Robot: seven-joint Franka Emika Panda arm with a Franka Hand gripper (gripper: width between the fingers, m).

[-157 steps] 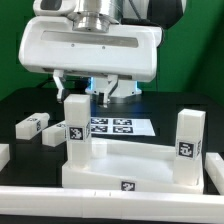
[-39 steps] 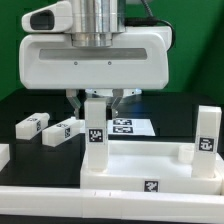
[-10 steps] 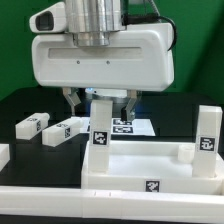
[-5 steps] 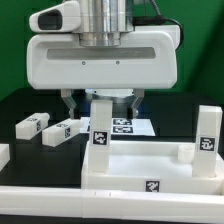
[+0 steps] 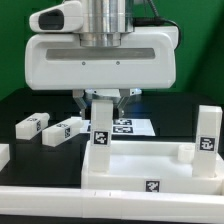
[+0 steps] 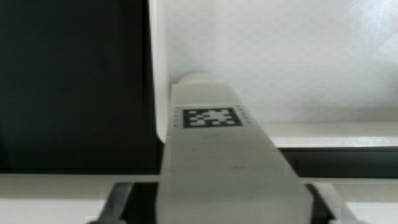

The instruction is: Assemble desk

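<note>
Exterior view shows the claw closing on the upright leg block, which stands at the desk top corner on the exterior view's left. Two loose leg blocks lie nearby on the dark surface.

I see my gripper closing on the upright leg at the left corner of the desk top. A second leg stands right, and two loose legs lie far left.
</note>
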